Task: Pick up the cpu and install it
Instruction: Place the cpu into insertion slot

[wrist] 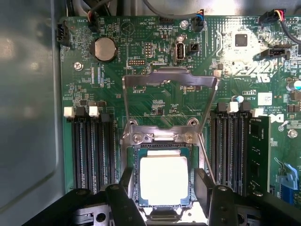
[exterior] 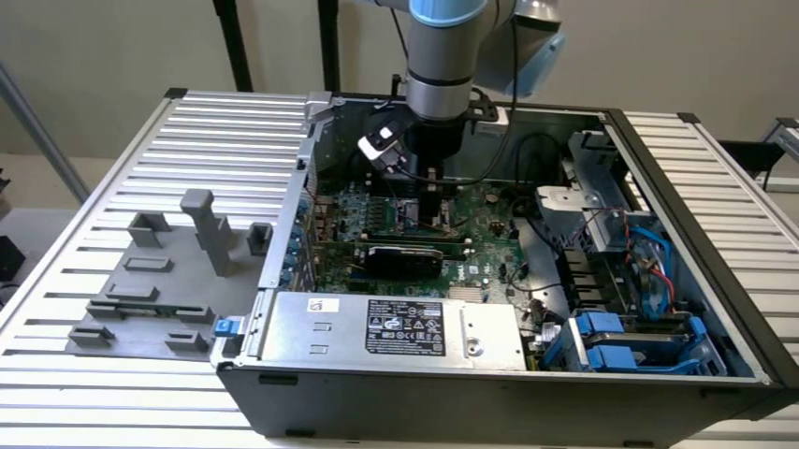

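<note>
The gripper (wrist: 164, 179) stands almost fully spread, holding nothing, with the cpu (wrist: 163, 184) between the fingers. The cpu sits within the socket (wrist: 162, 147), near the raised load plate (wrist: 169, 77). It should be kept level and square to the frame, with no sideways sliding over the contacts.

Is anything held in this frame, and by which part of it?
Nothing is held; the cpu sits in the socket between the open fingers.
</note>
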{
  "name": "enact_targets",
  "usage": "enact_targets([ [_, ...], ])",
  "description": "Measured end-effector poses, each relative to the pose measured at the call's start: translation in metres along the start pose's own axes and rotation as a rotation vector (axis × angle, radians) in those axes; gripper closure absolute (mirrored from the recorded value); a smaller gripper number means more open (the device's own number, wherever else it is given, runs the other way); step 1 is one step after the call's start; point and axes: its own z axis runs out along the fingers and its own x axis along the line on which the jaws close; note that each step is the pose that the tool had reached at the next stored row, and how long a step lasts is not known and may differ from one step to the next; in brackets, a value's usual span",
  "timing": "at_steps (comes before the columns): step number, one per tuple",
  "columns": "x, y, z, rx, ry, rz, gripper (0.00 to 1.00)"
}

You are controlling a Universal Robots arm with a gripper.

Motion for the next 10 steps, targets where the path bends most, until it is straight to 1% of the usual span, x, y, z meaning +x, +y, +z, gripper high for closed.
enact_targets([
  [1,-0.0003,0.0,-0.0014,0.0003,0.0001,0.0,0.37],
  [2,-0.0006,0.0001,-0.0024,0.0005,0.0002,0.0,0.4],
  [3,-0.0008,0.0001,-0.0031,0.0006,0.0003,0.0,0.46],
  [4,-0.0009,0.0,-0.0035,0.0007,0.0005,0.0,0.46],
  [7,-0.0009,0.0001,-0.0036,0.0007,0.0011,0.0,0.64],
  [8,-0.0009,0.0001,-0.0036,0.0007,0.001,0.0,0.64],
  [10,-0.0009,0.0001,-0.0037,0.0007,0.0008,0.0,0.76],
])
